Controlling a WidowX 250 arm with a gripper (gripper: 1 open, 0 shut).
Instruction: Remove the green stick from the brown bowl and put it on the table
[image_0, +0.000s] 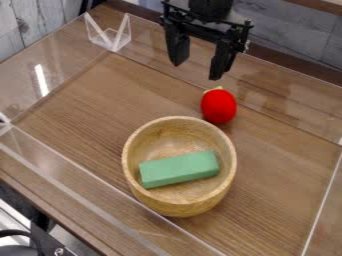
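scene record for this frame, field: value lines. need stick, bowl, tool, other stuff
stick: mint-green rectangular block, inside bowl, lying at a slant
bowl: round light-brown wooden bowl, thick rim, upright on table
table: brown wood-grain tabletop, darker streaks
other_object: small red ball, on table just beyond the bowl, outside it
tool: black, above the table at the far side, beyond the red ball; not touching the stick
task_state: stick not yet out of bowl

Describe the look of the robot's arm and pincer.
The pincer is matt black and angular, with two slim, dark prongs below a broad, blocky body. Small, pale spots dot the black housing. Too little of the arm shows to describe.
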